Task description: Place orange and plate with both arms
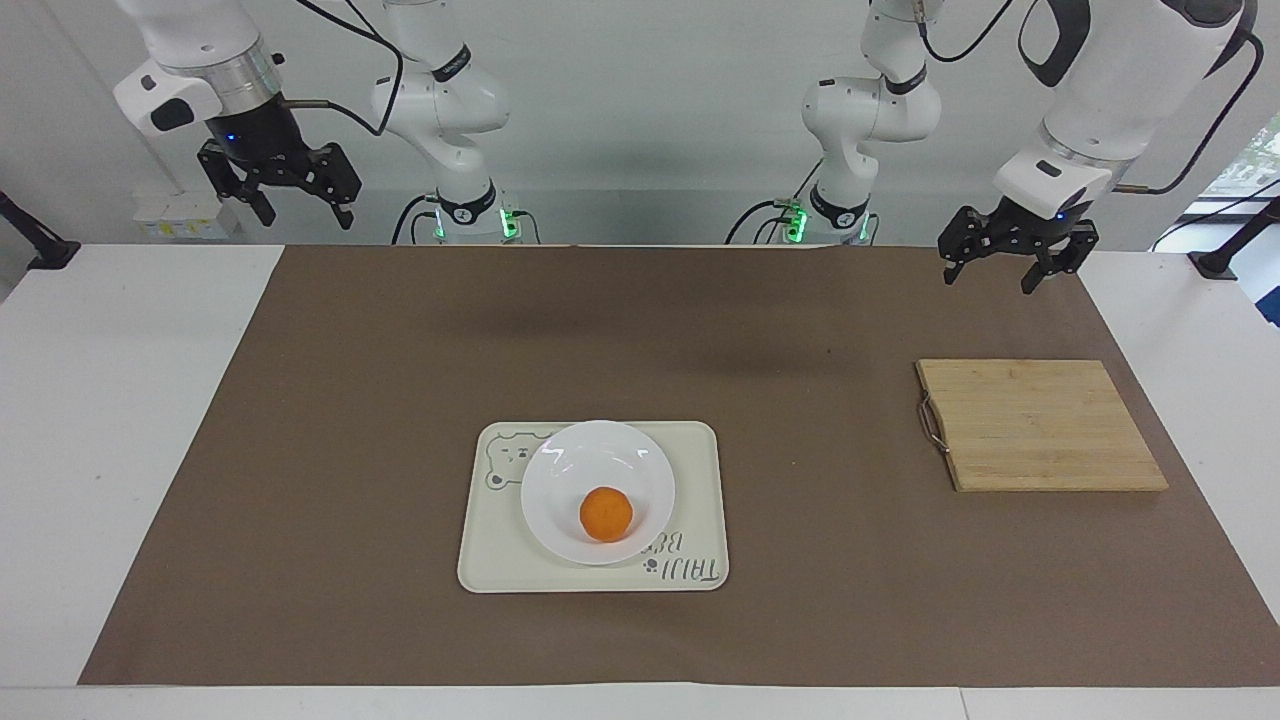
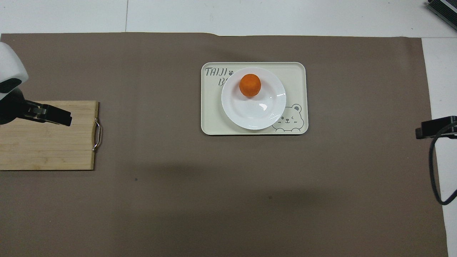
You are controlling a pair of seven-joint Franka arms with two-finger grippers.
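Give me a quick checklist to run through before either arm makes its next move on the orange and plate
1. Orange sits in the plate, on the part farther from the robots: ok.
2. Plate lies on the tray, nothing stacked on it but the orange: ok.
3. Left gripper is open and holds nothing, raised over the mat's edge by the cutting board: ok.
4. Right gripper is open and holds nothing, raised at the right arm's end of the table: ok.
5. No other object on the mat between either gripper and the tray: ok.
6. Whether the orange would roll if the plate moves: cannot tell.
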